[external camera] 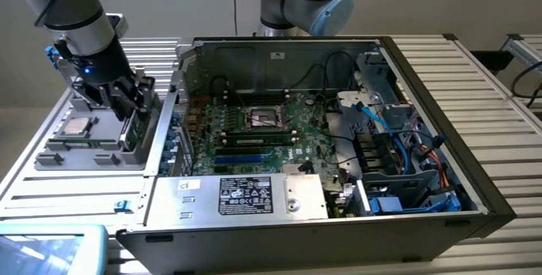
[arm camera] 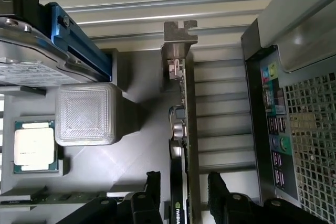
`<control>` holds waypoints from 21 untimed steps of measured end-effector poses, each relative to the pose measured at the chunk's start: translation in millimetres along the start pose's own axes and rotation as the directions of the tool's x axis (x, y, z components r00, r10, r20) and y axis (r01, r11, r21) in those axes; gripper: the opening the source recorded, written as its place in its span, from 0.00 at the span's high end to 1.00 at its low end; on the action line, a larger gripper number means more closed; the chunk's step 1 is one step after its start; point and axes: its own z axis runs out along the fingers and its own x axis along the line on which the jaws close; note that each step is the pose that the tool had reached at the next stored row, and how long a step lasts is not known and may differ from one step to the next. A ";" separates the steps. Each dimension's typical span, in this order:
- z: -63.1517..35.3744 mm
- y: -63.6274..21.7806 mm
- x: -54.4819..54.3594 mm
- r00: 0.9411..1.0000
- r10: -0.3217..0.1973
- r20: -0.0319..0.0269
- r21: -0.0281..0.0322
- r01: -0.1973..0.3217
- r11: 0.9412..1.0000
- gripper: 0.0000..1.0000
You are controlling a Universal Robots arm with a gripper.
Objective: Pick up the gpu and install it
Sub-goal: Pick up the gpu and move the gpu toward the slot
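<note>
1. We judge the step in hand to be the pick-up: nothing is gripped yet, and no card sits in the motherboard (external camera: 254, 119) slots inside the open computer case (external camera: 423, 129).
2. The gpu (arm camera: 181, 119) stands on its long edge in a slot of the grey holder tray (external camera: 59, 155), which sits on the slatted tabletop (external camera: 499, 97) just beside the case, on the exterior view's left. Its silver bracket (arm camera: 178, 35) is at the end far from the claw.
3. The claw (arm camera: 184, 178) is spread wide and hangs over the card. In the wrist view one black finger (arm camera: 153, 184) is on each side of the board, with a gap showing on both sides, so we read it as straddling, not touching.
4. In the exterior view the claw (external camera: 127, 100) is low over the tray, and the gpu (external camera: 133, 130) shows as a green strip below it.
5. A processor chip (arm camera: 34, 148) lies flat in its own pocket of the tray, well apart from the card.
6. In our judgement, a sound grip here calls for the fingers to meet the two faces evenly, clear of the tray's slot walls, since the card is thin and held upright only by its slot.
</note>
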 end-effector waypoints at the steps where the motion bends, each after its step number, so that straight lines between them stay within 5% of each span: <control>1: 0.9 0.0 0.0 1.000 -0.001 0.001 -0.002 0.001 1.000 0.50; 4: 3.1 0.1 0.0 1.000 -0.004 0.003 -0.006 0.004 1.000 0.50; 21: 14.1 3.6 4.5 1.000 -0.006 0.011 -0.009 0.006 1.000 0.50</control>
